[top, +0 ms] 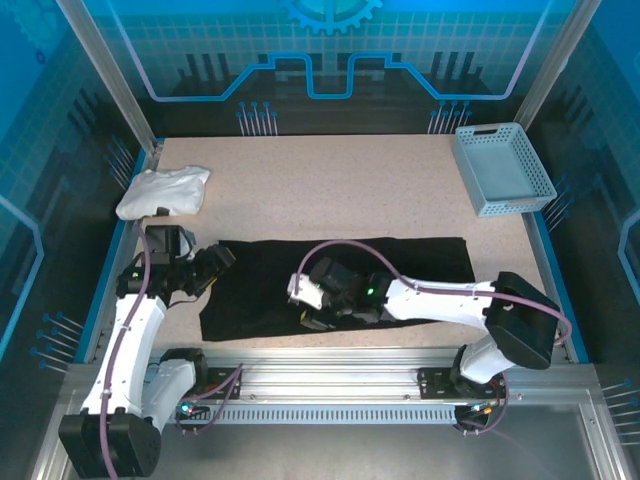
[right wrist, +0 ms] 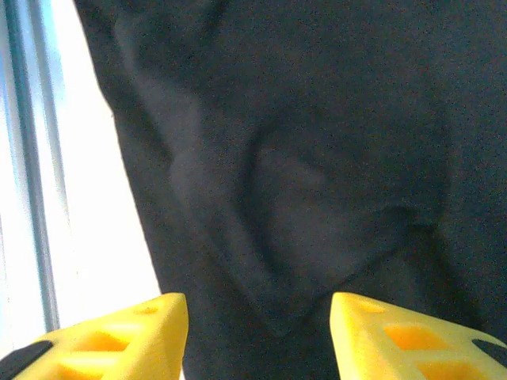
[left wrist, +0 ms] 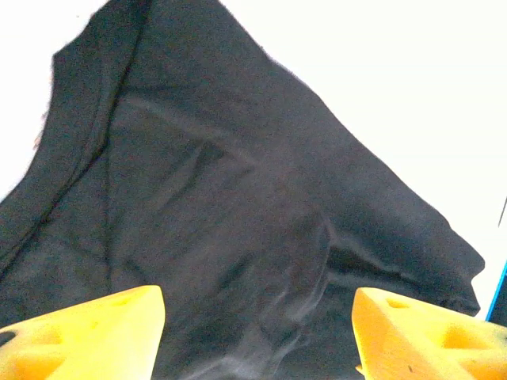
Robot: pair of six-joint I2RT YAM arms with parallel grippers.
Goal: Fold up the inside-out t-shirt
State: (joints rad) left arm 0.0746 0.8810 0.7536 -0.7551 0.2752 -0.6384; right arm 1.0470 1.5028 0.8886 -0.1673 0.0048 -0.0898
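Up close, the wrist views show the left gripper [left wrist: 257,336] and right gripper [right wrist: 259,336] each spread over wrinkled shirt [left wrist: 238,198], pinching nothing. The top view shows the shirt as a long black strip along the near desk [top: 350,190] edge, with the right arm crossing over it. Farther off sit a white garment [top: 163,190] on the left and a blue basket [top: 502,170] on the right.

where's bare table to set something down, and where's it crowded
Bare speckled tabletop spans the far middle, between the bundled white garment and the pale blue plastic basket, beyond the black cloth t-shirt. A smaller patch lies between shirt and basket. Crowded: the near strip, the left gripper and right gripper over the shirt.
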